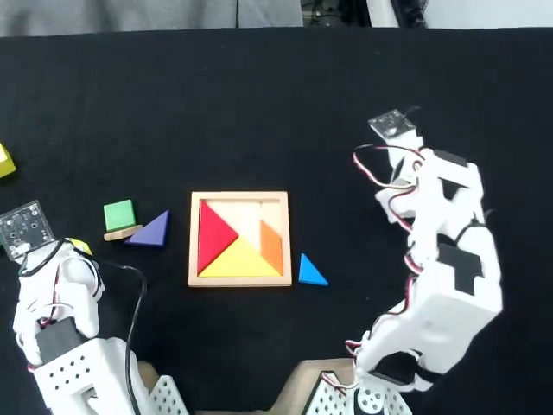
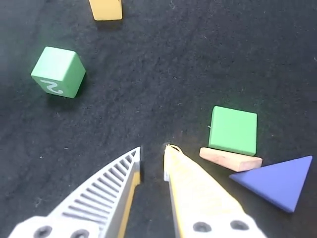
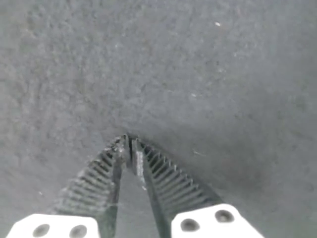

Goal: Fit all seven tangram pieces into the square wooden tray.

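Note:
The square wooden tray (image 1: 239, 282) lies mid-table and holds a red triangle (image 1: 214, 230), a yellow triangle (image 1: 235, 260) and an orange piece (image 1: 271, 245). A small blue triangle (image 1: 311, 271) rests on the cloth just right of the tray. To the tray's left lie a green square (image 2: 233, 130), a pale wooden piece (image 2: 230, 159) partly under it, and a purple triangle (image 2: 278, 181). My left gripper (image 2: 152, 151) hovers over bare cloth short of these pieces, narrowly open and holding nothing. My right gripper (image 3: 131, 145) is shut over bare cloth, far right of the tray.
A green cube with a numeral (image 2: 58, 71) and a yellow block (image 2: 105, 9) sit beyond the left gripper. The yellow block (image 1: 4, 162) lies at the table's left edge. The right arm (image 1: 445, 251) stands tall at the right. Black cloth covers the table.

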You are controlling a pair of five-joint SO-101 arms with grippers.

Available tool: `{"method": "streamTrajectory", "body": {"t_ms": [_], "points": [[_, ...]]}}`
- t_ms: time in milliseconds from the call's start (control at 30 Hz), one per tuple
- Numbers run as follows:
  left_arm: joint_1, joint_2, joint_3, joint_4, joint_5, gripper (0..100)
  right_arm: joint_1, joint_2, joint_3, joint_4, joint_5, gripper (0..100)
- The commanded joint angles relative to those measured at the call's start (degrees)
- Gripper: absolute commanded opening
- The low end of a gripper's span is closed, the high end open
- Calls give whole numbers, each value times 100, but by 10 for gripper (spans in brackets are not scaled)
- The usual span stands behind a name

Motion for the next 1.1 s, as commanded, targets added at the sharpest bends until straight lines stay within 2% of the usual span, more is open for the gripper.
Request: {"method": "streamTrajectory", "body": {"t_ms": [0,233,500,600,700,767,867,1067], "points": [[40,-97,40,0,-44,101,1257,497,-514,0,132,10],[57,-97,57,0,-53,102,2013,1086,-1200,26,642,10],[-4,-97,22,0,-44,98,2541,1684,-1868,53,642,10],[-136,-88,-479,554,-35,98,2505,1552,-1982,695,659,10],[-57,-97,-1209,1398,-35,98,2242,989,-2132,1547,651,10],[4,-97,-1376,1495,-26,98,1934,497,-2114,1978,633,10],[66,-70,-1165,1284,97,98,1354,-233,-1912,2462,545,10],[31,-97,-215,457,79,101,44,-1719,-980,2602,-387,10]]}}
